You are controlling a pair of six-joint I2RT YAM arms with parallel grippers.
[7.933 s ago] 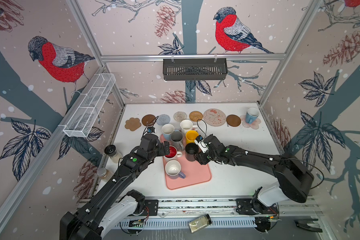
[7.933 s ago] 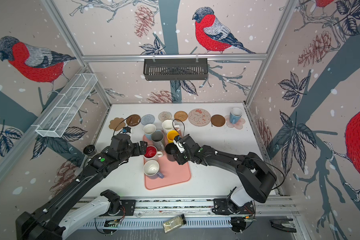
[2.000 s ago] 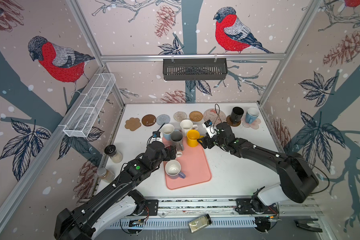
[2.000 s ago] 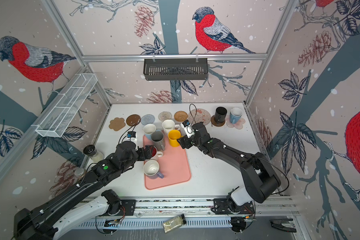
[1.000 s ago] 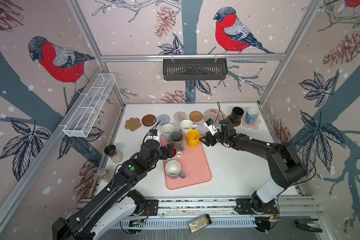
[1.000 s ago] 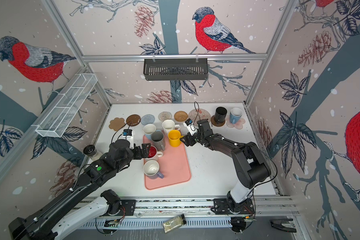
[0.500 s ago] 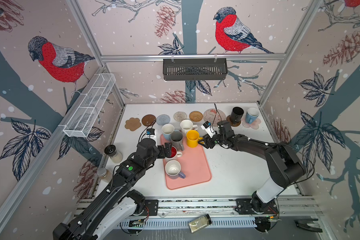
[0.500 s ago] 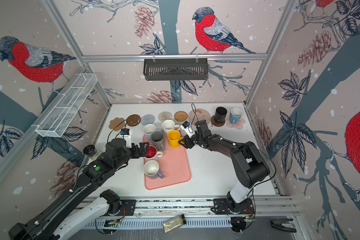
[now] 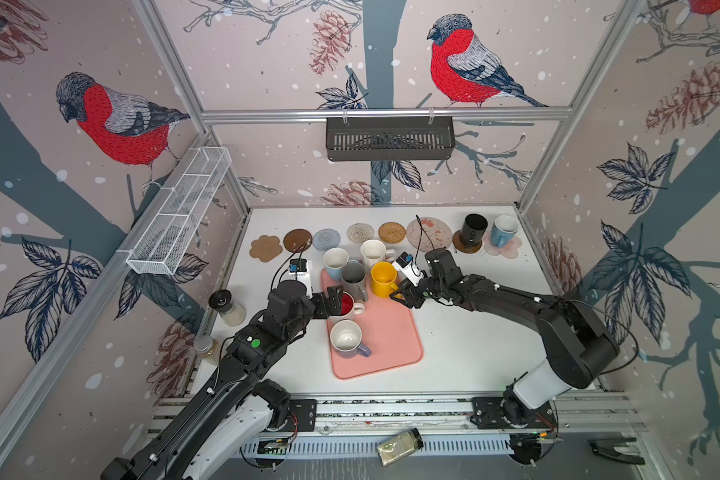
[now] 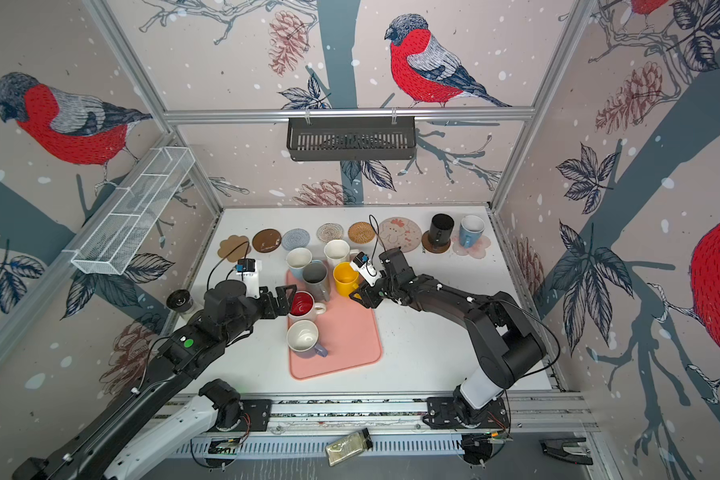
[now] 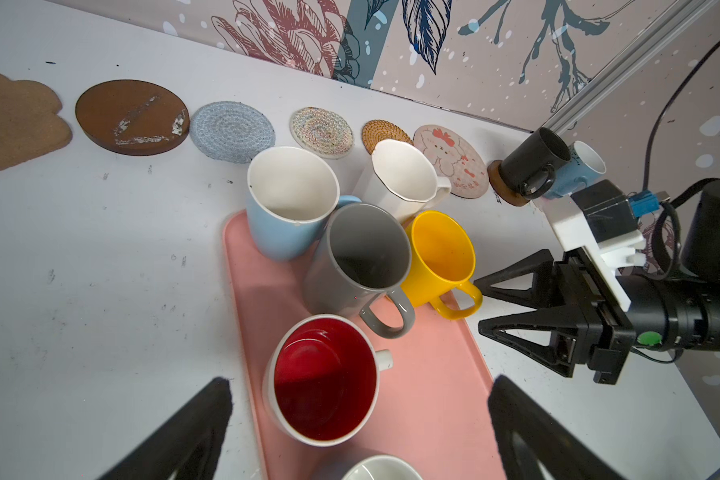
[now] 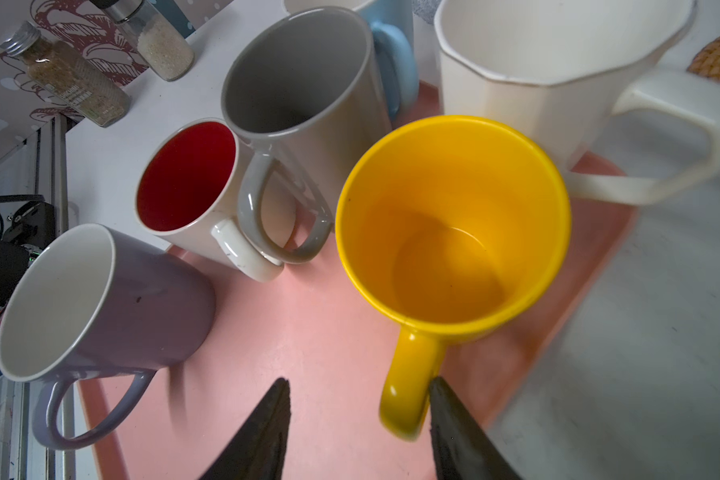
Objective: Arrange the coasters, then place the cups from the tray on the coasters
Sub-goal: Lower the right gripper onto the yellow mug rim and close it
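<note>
Several cups stand on the pink tray [image 9: 391, 332]: yellow [image 9: 383, 279], grey [image 9: 353, 277], light blue [image 9: 335, 259], white [image 9: 373, 251], red-lined white [image 9: 347, 303] and lavender [image 9: 348, 338]. My right gripper [image 12: 358, 382] is open astride the yellow cup's handle [image 12: 408, 390]; one finger touches it and the other stands apart. My left gripper [image 11: 360, 380] is wide open beside the red-lined cup [image 11: 325, 382]. At the back, a black cup [image 9: 472, 229] sits on a brown disc and a blue cup [image 9: 503, 230] on the flower coaster [image 9: 506, 248]. The other coasters [image 9: 326, 240] lie bare in a row.
Two spice jars [image 9: 227, 305] [image 9: 206, 347] stand by the left wall. A wire basket [image 9: 179, 212] hangs on the left wall and a black shelf [image 9: 389, 139] on the back wall. Another jar [image 9: 400, 446] lies off the table on the front rail.
My right gripper's jaws have narrowed around the yellow cup's handle over the last second. The left arm has barely moved and stays wide open.
</note>
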